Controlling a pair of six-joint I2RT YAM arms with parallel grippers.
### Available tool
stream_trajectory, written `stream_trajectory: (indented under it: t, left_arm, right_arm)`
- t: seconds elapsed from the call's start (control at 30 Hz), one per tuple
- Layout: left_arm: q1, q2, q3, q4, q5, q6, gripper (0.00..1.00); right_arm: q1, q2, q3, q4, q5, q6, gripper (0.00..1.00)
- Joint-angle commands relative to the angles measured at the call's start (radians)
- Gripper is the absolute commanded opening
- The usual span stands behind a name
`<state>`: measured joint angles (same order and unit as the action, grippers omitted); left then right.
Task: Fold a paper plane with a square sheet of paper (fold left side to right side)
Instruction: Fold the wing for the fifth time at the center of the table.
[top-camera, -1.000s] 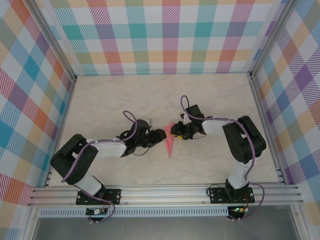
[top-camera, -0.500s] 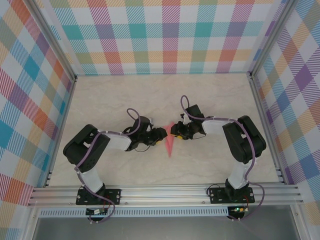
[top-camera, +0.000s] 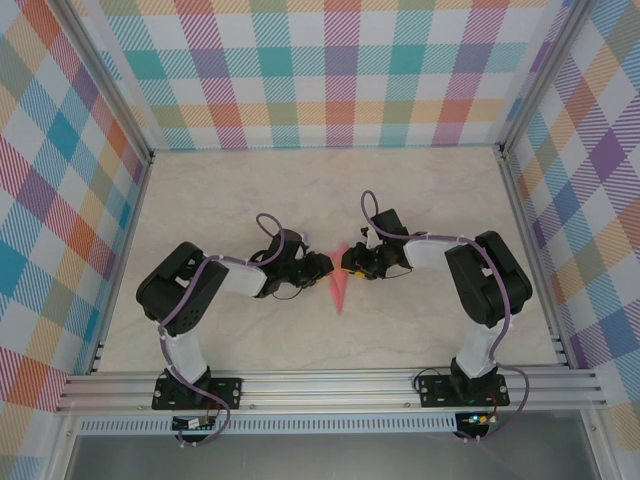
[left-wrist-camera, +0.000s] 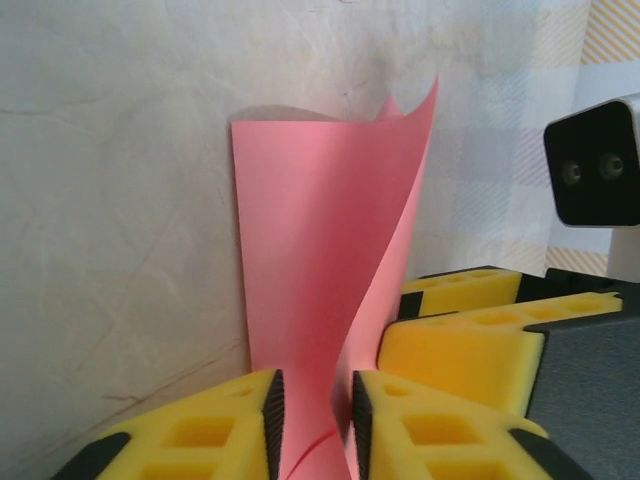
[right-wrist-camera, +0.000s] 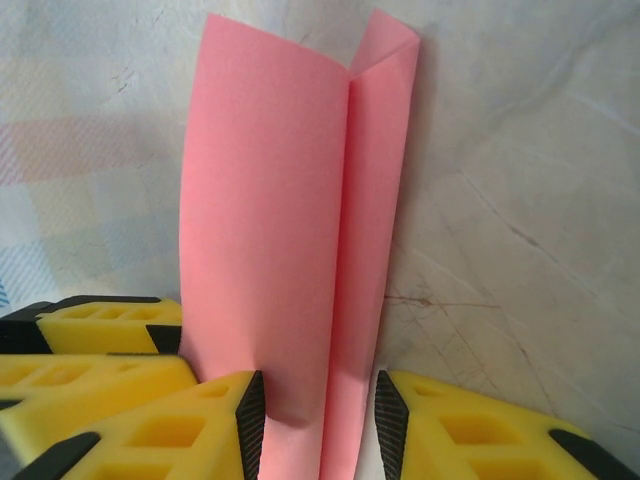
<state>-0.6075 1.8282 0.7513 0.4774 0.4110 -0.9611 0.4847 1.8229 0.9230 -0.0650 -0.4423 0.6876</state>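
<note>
Yellow-padded left claw (left-wrist-camera: 315, 405) straddles the pink-red folded sheet of paper (left-wrist-camera: 310, 250); whether its pads truly clamp it, I cannot tell. The right claw (right-wrist-camera: 318, 405) pinches the sheet's far half. The left wrist view catches one layer curling loose on the right, while the right wrist view shows a sharp lengthwise crease. From above, the sheet is a slim wedge tapering toward the near edge, between both claws, mid pale marbled bench (top-camera: 250, 190).

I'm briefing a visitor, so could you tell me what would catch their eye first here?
The pink paper lies part-folded at the centre of the table, one flap curling up. The left gripper and right gripper meet at it, yellow fingers either side. Bright checked walls surround everything.
</note>
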Motion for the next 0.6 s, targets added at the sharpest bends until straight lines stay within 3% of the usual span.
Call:
stream_trajectory:
  t: [0.0, 0.27, 0.57]
  left_arm:
    - [0.02, 0.02, 0.025, 0.021, 0.008, 0.002, 0.21]
    - [0.026, 0.024, 0.025, 0.041, 0.012, 0.01, 0.06]
    - [0.026, 0.032, 0.032, 0.035, 0.006, 0.026, 0.0]
  right_arm:
    - [0.018, 0.054, -0.009, -0.05, 0.024, -0.031, 0.38]
    - [0.021, 0.056, -0.007, -0.056, 0.024, -0.034, 0.38]
    - [0.023, 0.058, -0.006, -0.056, 0.024, -0.036, 0.38]
